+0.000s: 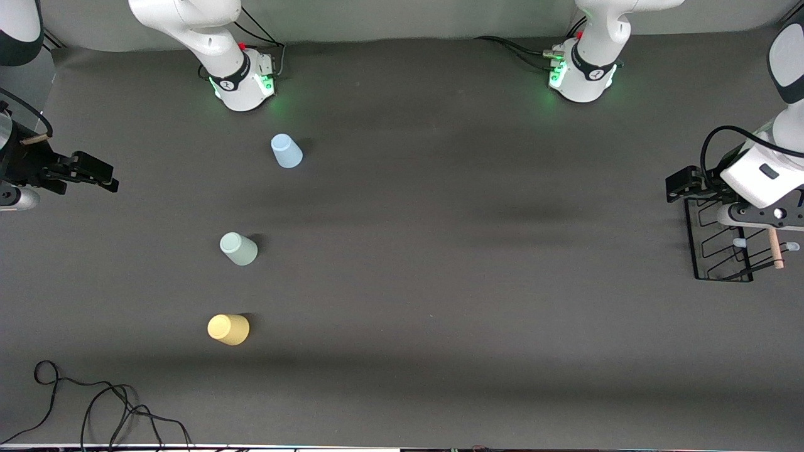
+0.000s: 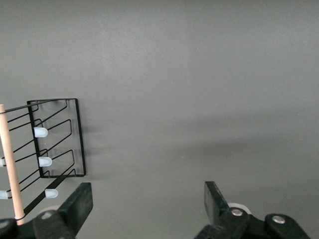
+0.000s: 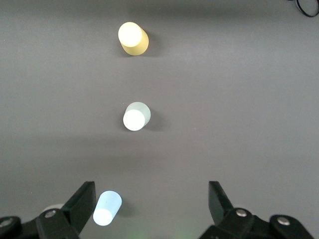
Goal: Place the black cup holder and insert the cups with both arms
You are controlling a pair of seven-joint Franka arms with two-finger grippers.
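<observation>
Both grippers open, nothing held.
Front: I see the holder [image 1: 722, 242] at the left arm's end, three cups [image 1: 239, 248] (standing upside down) toward the right arm's. Left wrist: left gripper [image 2: 147, 204] hangs beside the holder. Right wrist: right gripper [image 3: 152, 204] hangs near the blue cup [image 3: 107, 208].

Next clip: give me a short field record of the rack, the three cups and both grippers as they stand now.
black cup holder: on the table at the left arm's end, no cups on its pegs
blue cup: upside down, farthest from the front camera
mint cup: upside down, between the others
yellow cup: upside down, nearest
left gripper: open, above the holder's edge, holding nothing
right gripper: open, empty, at the right arm's end
</observation>
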